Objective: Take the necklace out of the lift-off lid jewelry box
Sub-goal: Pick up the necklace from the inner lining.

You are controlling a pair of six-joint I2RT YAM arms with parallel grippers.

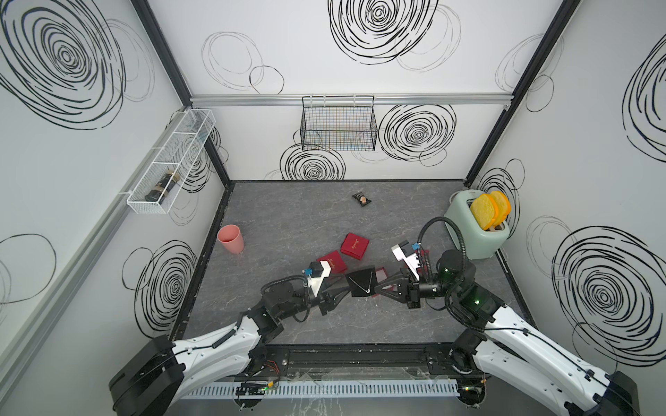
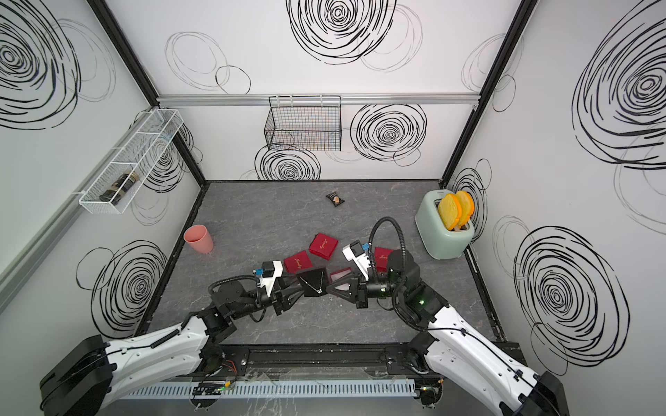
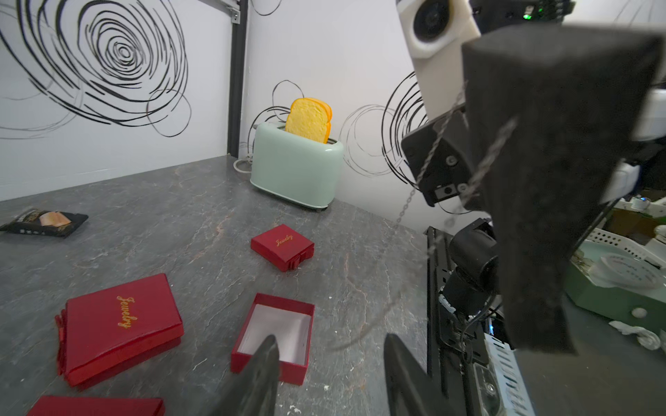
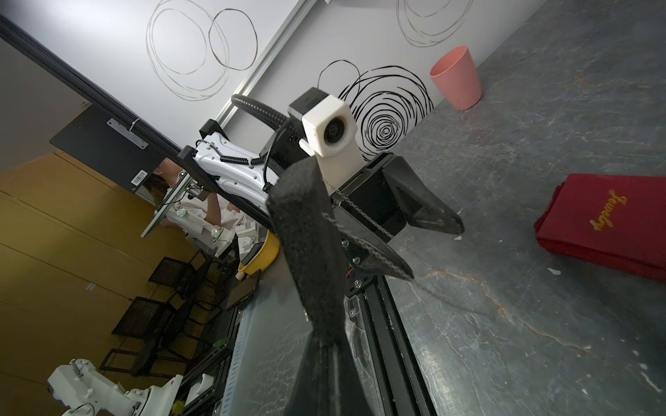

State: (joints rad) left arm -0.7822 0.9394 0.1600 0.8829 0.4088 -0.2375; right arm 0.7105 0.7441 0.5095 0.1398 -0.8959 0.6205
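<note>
Necklace (image 1: pixel 358 283), a fine silvery chain, drapes in a V over a square black foam pad (image 1: pixel 362 277) pinched edge-on by the closed right jaws, above the open white-lined red box (image 3: pixel 268 367). Left jaws gape beside it.

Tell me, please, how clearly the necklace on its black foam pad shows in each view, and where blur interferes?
In both top views the necklace is tiny but crisp against the foam pad; in the left wrist view both sit close to the lens and blur; in the right wrist view the necklace reads sharper.
</note>
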